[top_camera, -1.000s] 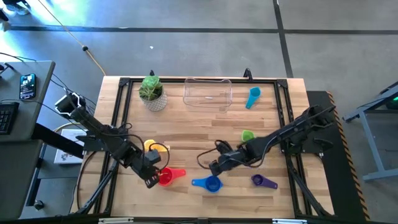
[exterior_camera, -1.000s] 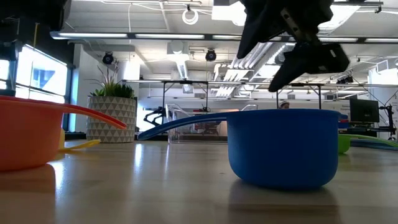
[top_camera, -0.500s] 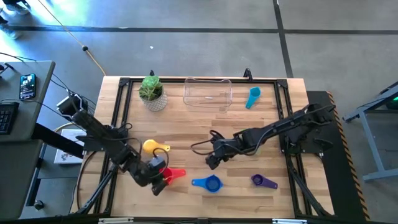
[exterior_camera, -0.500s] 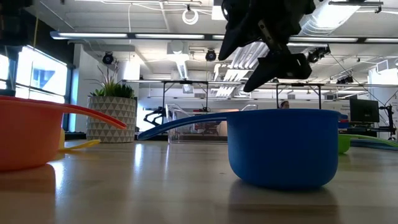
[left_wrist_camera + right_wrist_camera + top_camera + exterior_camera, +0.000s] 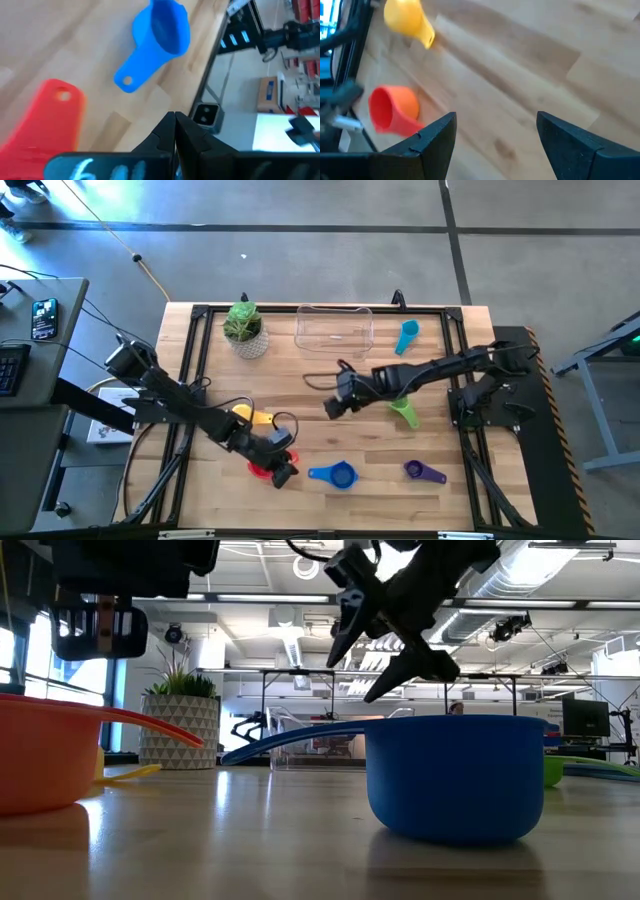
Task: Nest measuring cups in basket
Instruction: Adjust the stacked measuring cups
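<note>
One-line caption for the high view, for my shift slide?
Left gripper, shut, over the red cup; right gripper open mid-table; empty basket waits at the far edge; cups still scattered.

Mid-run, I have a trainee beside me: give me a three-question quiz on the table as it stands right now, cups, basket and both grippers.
1. True or false: the basket already holds a measuring cup.
2. Which cup lies nearest the left gripper? A) purple cup B) red cup C) light blue cup
3. Fill in: the right gripper hangs over bare table with its fingers ____.

Key:
1. False; it looks empty, and the cups still lie on the table, including the yellow cup, blue cup and green cup.
2. B; the left gripper is shut and sits right at the red cup.
3. Open, holding nothing.
</note>
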